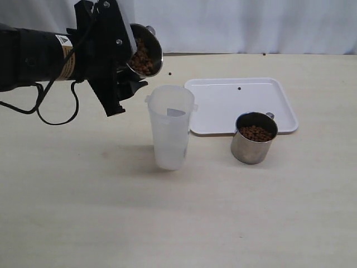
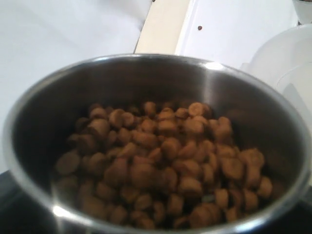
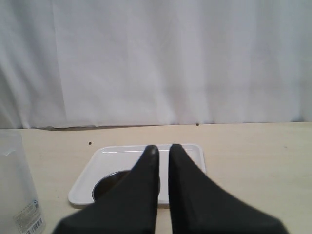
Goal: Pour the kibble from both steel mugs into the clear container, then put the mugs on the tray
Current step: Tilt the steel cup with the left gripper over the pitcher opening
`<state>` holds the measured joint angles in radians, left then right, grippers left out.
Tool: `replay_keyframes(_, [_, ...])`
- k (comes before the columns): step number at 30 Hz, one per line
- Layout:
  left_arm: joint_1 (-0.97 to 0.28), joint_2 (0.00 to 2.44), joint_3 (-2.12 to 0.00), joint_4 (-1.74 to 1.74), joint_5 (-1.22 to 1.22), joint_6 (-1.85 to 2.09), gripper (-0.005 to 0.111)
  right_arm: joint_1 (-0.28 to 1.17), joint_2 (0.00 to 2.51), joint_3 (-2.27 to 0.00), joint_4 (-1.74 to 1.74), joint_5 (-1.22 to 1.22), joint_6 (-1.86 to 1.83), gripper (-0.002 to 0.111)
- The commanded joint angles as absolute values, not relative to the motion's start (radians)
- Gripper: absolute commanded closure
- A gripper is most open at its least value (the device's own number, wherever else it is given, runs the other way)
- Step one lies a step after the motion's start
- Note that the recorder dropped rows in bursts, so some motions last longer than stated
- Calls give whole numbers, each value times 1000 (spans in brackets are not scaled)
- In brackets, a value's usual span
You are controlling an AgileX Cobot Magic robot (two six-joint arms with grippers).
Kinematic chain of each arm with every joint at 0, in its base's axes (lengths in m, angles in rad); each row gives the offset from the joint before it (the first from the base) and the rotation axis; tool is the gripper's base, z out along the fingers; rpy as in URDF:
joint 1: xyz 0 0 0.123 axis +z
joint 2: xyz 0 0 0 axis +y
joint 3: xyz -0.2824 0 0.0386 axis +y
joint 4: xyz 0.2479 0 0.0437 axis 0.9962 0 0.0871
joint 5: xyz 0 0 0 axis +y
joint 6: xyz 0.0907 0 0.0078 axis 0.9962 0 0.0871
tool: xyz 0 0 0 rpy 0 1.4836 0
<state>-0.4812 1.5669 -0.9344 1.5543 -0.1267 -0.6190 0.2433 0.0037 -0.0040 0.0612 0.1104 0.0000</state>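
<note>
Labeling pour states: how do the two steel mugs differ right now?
The lifted mug is held in the air by the left hand, near the clear container. The standing mug sits free on the table by the tray. The lifted mug is tilted, while the standing mug is upright. Both are shiny steel and hold kibble.

The right tool (image 3: 163,147) reaches forward, its two black fingers (image 3: 146,190) closed to a thin slit. Beyond them a white tray (image 3: 114,158) lies on the pale desk (image 3: 253,161). A steel mug (image 3: 105,184) shows only a dark arc beside one finger. It overlaps the tray, though whether it stands on it is unclear. The clear container (image 3: 17,190), bearing a barcode label, is cut off by the frame. A dark speck (image 3: 90,143) lies on the desk, and a white curtain (image 3: 156,58) hangs behind.
</note>
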Motion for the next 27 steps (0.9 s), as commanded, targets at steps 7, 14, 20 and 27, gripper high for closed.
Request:
replay_keyframes(7, [-569, 1557, -944, 1603, 23, -617, 107, 248, 0, 0, 64, 106, 0, 103])
replay_keyframes(14, [-576, 1557, -944, 1614, 57, -617, 107, 248, 0, 0, 64, 106, 0, 103])
replay_keyframes(20, [-605, 1557, -944, 1639, 69, -598, 107, 248, 0, 0, 64, 106, 0, 103])
replay_keyframes(27, [-616, 1557, -944, 1649, 106, -573, 107, 248, 0, 0, 64, 106, 0, 103])
